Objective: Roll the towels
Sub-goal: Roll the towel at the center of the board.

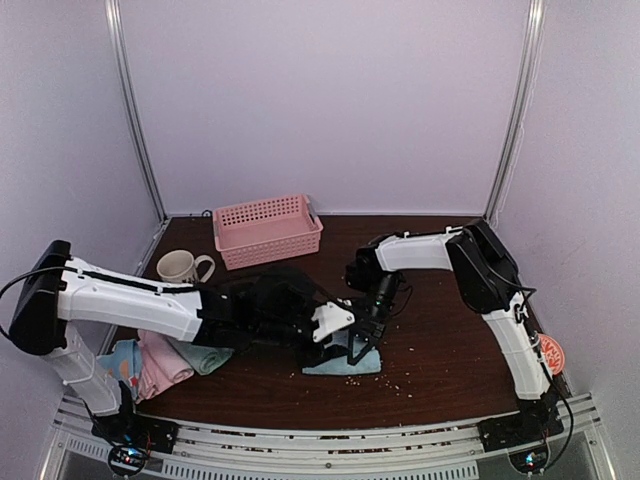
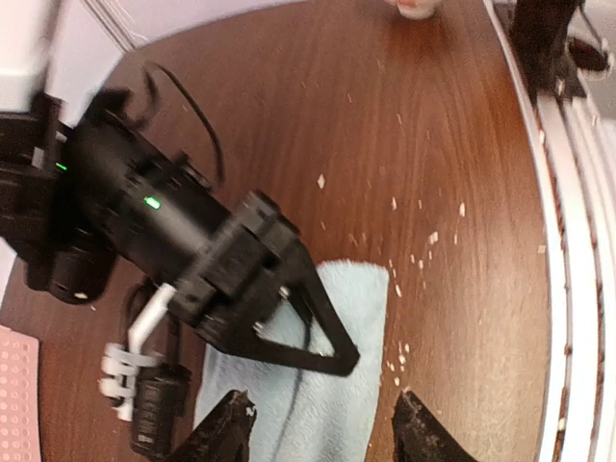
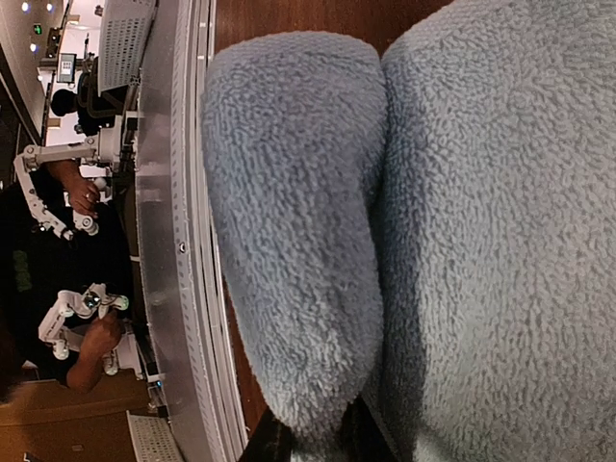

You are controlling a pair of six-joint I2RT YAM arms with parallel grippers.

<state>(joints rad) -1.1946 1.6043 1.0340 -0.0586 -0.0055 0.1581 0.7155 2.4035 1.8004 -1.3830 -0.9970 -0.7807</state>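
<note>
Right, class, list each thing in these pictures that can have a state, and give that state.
blue towel: lying mostly flat, one edge folded up, not yet rolled.
other towels: rolled up, lying side by side.
right fingers: shut on the blue towel's fold.
left fingers: open above the blue towel, holding nothing.
basket: upright.
mug: upright.

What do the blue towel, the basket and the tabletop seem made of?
Blue towel: soft fleece or terry cloth, matte, by its fuzzy nap. Basket: pink plastic, probably moulded, by its even grid of holes. Tabletop: dark wood or wood-look laminate, faintly glossy, with streaky grain.
</note>
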